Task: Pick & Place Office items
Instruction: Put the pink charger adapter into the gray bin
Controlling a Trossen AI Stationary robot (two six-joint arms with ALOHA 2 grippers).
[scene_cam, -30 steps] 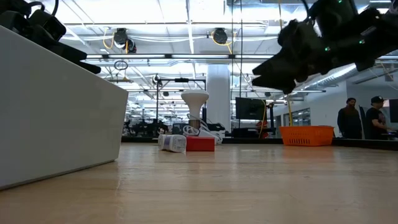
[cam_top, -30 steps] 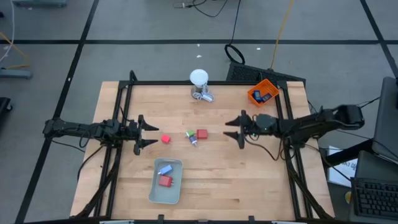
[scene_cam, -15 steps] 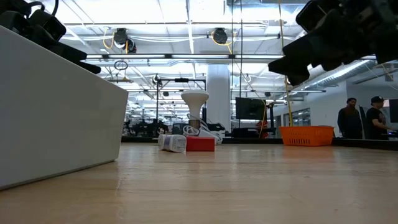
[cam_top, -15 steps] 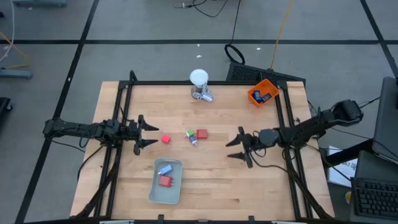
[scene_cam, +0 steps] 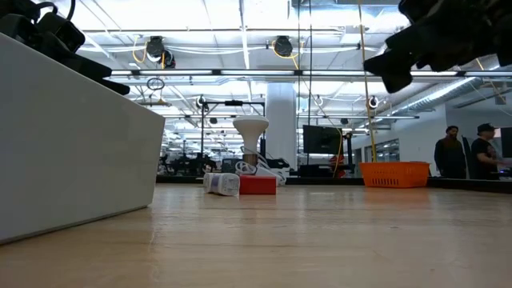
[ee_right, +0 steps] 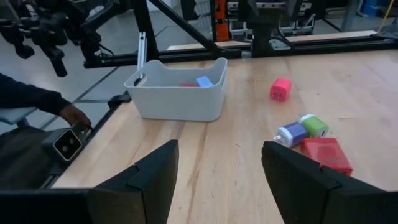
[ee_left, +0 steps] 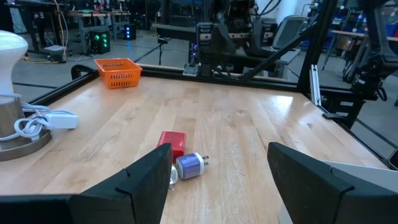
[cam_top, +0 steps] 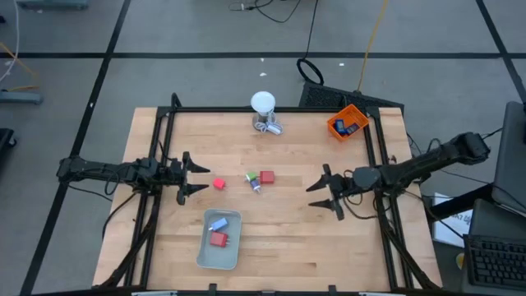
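Note:
My left gripper (cam_top: 201, 178) is open, held still above the table's left side; a pink-red block (cam_top: 219, 183) lies just to its right. A green-and-white bit (cam_top: 253, 179) and a red block (cam_top: 267, 177) lie side by side at mid-table; the left wrist view shows the red block (ee_left: 172, 140) and a blue-and-white plug-like piece (ee_left: 191, 165). My right gripper (cam_top: 314, 196) is open and raised, to the right of these pieces. The grey tray (cam_top: 233, 255) holds a light-blue piece (cam_top: 218, 223) and a red block (cam_top: 218, 239). The orange bin (cam_top: 336, 128) holds dark pieces with blue faces.
A white ball-topped object (cam_top: 262, 104) on a metallic base stands with its cord at the table's far edge. Black frame rails run along the left, far and right sides. Bare wood lies between the tray and my right gripper. People (scene_cam: 468, 152) stand beyond the table.
My right gripper has drawn back from the middle pieces toward the table's near and right edges, turning slightly as it went; it stays open. In the low view it has moved up and to the right. The pieces and my left arm have kept still.

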